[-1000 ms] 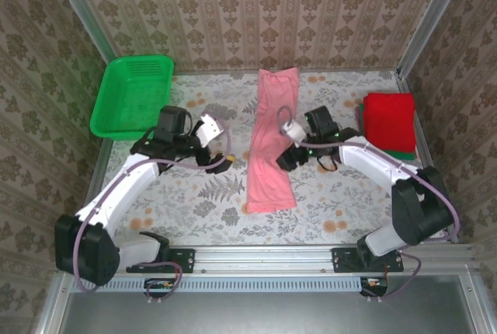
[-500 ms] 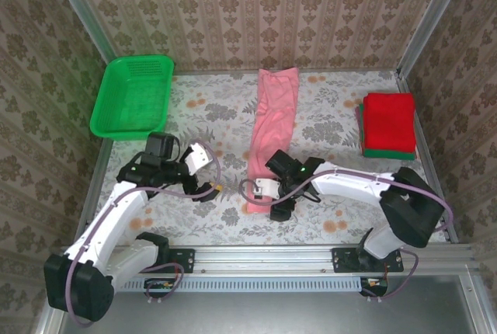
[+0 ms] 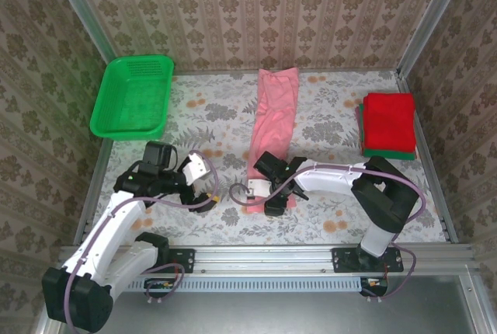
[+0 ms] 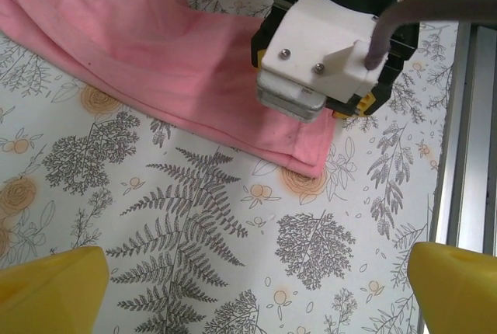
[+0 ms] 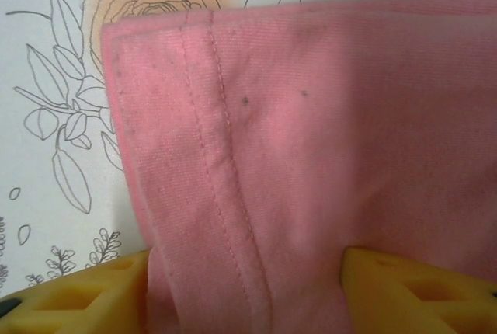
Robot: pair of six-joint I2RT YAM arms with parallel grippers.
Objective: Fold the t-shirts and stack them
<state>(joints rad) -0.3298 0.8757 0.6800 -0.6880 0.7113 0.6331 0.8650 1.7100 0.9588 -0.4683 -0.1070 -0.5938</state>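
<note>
A floral-patterned table (image 3: 334, 109) seen from above, walled on the left, far and right sides, with a metal rail (image 3: 264, 256) along the near edge. The light pink t-shirt (image 3: 276, 109), folded into a long narrow strip, runs from the far centre towards the near edge. The red t-shirt (image 3: 388, 120) sits folded on the green t-shirt (image 3: 388, 153), close against the right edge. A green mesh basket (image 3: 132, 97) stands in the far left corner.

Bare table lies open on both sides of the pink strip: a wide stretch between it and the basket, a narrower one between it and the red stack.

The right gripper (image 3: 276, 203) is low over the strip's near end, just short of the rail. Its wrist view shows the yellow fingers (image 5: 78, 299) part-way apart, with the stitched hem corner between them; whether they press the cloth cannot be told. The left gripper (image 3: 208, 196) hovers over bare table left of that same end, fingers (image 4: 50, 291) spread wide and holding nothing.

A second ago the right gripper was at the strip's middle; it has since travelled to the near end, its fingers narrowing. The left arm has drawn back towards the near left. Basket and stack are unchanged.
</note>
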